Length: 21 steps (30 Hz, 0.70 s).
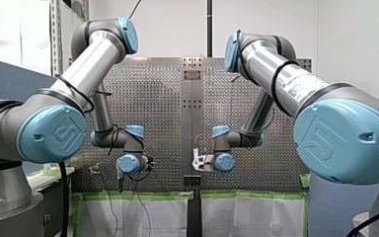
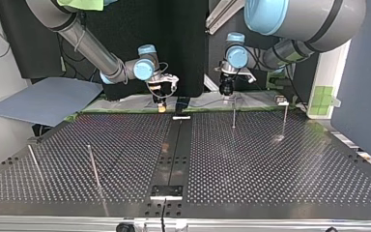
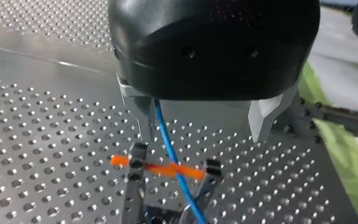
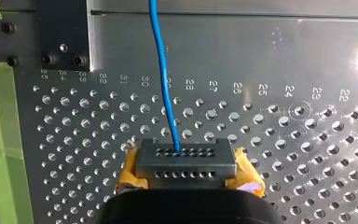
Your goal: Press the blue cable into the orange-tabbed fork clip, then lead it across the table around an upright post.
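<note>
- A row of engraved numbers (image 4: 214,85) stands on the desk (image 4: 307,51), between a bare margin and the first row of holes. 28, 27, 26, 25, 24 and 22 read plainly, the others in the row less surely.
- One number in that row is hidden behind the blue cable (image 4: 161,70).
- The large blue joint cap (image 1: 54,134) on the left arm bears a raised logo mark, and so does the right arm's cap (image 1: 344,139).
- A pale label (image 1: 298,85) on the right arm's tube carries print too small to read.
</note>
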Tool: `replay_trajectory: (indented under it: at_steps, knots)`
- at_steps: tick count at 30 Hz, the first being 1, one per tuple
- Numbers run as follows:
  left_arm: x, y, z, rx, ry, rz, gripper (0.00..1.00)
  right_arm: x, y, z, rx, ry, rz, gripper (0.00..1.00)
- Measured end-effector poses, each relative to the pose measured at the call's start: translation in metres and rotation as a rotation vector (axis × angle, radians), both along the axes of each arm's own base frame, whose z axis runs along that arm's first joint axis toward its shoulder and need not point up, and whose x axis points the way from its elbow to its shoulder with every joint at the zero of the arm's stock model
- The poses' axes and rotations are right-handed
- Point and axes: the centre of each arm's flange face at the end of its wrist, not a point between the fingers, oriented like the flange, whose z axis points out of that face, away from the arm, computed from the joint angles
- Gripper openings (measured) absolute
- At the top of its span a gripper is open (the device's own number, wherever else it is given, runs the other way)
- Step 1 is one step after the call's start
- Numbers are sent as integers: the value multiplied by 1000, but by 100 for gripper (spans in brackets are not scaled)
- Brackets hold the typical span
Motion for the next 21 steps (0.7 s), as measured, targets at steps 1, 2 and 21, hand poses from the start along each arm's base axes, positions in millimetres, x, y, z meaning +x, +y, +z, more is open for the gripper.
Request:
replay_trajectory:
  at_steps: [1,2,21]
  knots:
    - [1,0,0,0,-3,8,100,0,0,0,0,0,0,0]
    - [2,0,1,1,-7,15,100,0,0,0,0,0,0,0]
    - [21,-14,15,19,-48,124,100,0,0,0,-4,-3,0,0]
